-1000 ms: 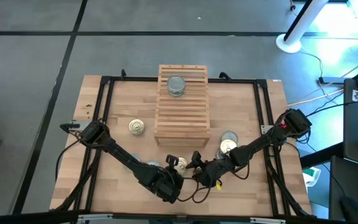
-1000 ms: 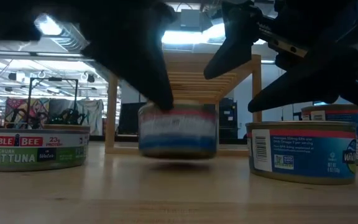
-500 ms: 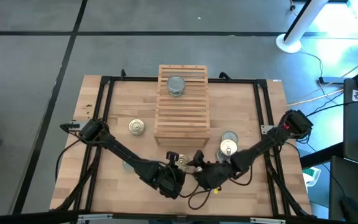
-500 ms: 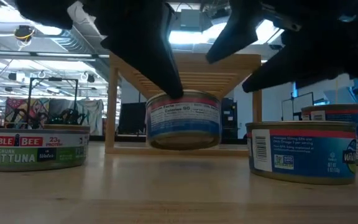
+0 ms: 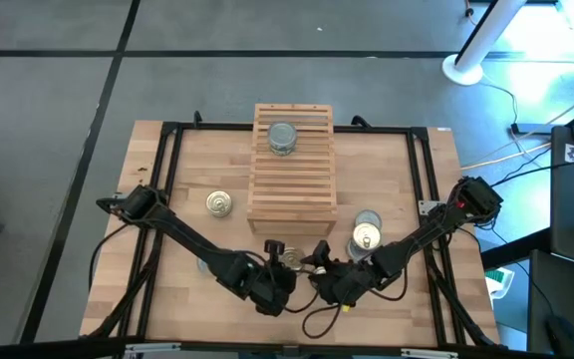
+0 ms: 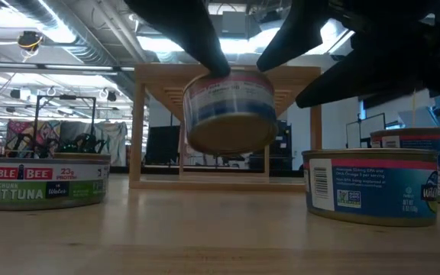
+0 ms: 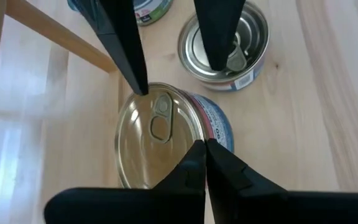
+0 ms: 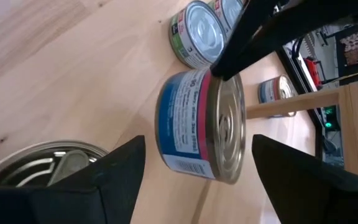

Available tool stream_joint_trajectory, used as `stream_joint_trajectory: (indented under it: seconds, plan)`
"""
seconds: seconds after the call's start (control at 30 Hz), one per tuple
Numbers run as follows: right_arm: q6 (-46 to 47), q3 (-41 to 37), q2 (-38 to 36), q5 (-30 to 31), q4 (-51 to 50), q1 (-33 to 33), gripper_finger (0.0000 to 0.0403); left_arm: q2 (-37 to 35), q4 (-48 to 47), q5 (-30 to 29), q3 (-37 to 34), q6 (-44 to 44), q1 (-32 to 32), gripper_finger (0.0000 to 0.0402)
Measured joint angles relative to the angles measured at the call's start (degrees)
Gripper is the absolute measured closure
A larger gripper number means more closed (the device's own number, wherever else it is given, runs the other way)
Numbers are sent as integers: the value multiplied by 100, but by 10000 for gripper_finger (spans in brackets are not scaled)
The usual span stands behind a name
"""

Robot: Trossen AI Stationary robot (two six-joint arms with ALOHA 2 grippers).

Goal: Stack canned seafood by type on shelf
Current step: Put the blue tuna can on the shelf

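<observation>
The left hand (image 5: 276,261) is grasping one blue-and-red tin (image 6: 229,111) by its rim and is holding it clear of the worktop (image 5: 167,249), slightly tilted, as the low view is showing. From above, this hand is sitting at about 6 o'clock from the shelf (image 5: 292,165), near the front edge of the worktop. The right hand (image 5: 319,261) is hovering just beside it with the fingers spread and nothing between them.

The step in hand seems to be the passing of this tin to the right hand. One silver-topped tin (image 5: 282,137) is already standing on the slats toward 12 o'clock. Other tins are waiting on the worktop: a gold-topped one (image 5: 218,204) at 9 o'clock from the shelf, a group of three at 4 o'clock, and a green Bumble Bee tin (image 6: 43,181).

Next, the right hand is probably needing to close on the tin, and the left hand to let go of it.
</observation>
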Motion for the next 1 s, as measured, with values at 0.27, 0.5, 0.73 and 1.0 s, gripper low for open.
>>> stream_joint_trajectory:
  seconds: [0.27,0.5,0.73,1.0]
  plan:
    - [5,0,0,4,13,0,109,-115,-3,0,0,-37,40,401]
    - [17,0,0,111,26,0,109,-144,1,9,0,-111,75,401]
    - [22,0,0,279,37,0,109,-247,32,7,0,-158,82,401]
    - [22,2,22,411,97,0,109,-298,153,9,0,-142,98,401]
